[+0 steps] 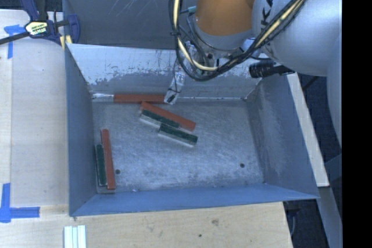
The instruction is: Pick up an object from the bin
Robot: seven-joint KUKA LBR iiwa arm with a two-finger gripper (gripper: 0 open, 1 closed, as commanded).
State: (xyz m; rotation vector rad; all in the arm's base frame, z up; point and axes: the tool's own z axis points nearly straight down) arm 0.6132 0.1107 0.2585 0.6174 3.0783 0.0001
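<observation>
Red-brown flat bar [138,99] by the far wall ends just under the gripper [171,95]; whether the gripper is open or closed cannot be told.

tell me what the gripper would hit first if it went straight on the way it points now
Most likely the right end of the long red-brown flat stick along the grey metal bin's back wall: the gripper hangs just over it. The red-and-green stick pile lies close by, so depth leaves doubt.
</observation>
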